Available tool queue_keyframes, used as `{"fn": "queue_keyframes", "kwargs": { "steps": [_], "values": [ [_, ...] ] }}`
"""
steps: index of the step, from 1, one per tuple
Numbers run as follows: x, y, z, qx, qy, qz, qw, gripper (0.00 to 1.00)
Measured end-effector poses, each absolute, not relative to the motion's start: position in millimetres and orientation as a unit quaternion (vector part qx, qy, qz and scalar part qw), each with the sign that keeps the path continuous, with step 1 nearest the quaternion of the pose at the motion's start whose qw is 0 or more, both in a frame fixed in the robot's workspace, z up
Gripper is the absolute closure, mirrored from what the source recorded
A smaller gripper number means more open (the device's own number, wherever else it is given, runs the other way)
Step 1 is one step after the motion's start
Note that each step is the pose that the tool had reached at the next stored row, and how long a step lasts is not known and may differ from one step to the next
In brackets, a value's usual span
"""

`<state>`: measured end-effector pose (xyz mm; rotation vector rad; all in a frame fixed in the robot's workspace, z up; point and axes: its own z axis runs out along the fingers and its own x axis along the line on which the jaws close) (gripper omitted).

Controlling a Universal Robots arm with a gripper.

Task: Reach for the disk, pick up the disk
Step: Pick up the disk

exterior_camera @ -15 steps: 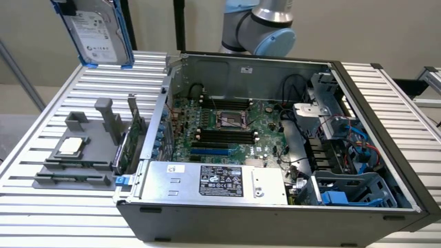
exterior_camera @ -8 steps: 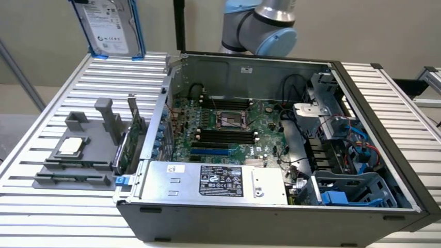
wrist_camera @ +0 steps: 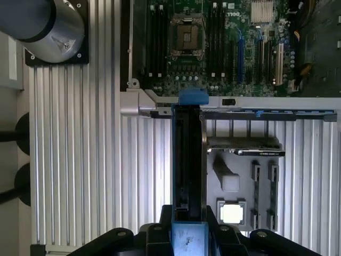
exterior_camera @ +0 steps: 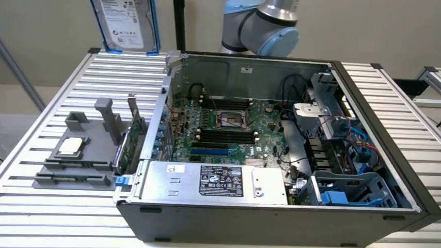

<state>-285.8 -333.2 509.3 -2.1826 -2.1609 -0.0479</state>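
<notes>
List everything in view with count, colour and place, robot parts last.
disk: one, silver-grey, blue rails, upright in the air, exterior view's left
table: one, silver slats
computer case: one, black, open, on the table
motherboard: one, green, inside the case
power supply: one, silver, black label, case's near side
holder: one, grey, exterior view's left of case
chip: one, silver-topped, on the holder
arm: one, silver and pale blue, behind the case
gripper: one, black, clamped on the disk
</notes>
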Motion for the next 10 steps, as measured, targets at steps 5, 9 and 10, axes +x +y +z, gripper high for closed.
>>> {"fn": "queue_keyframes", "kwargs": {
  "steps": [5, 9, 10],
  "values": [
    [-263, -336, 511, -0.710, -0.703, -0.014, 0.036, 0.67],
    [-245, -339, 511, -0.710, -0.703, -0.014, 0.036, 0.67],
    [-240, -340, 511, -0.710, -0.703, -0.014, 0.036, 0.67]
  ]
}}
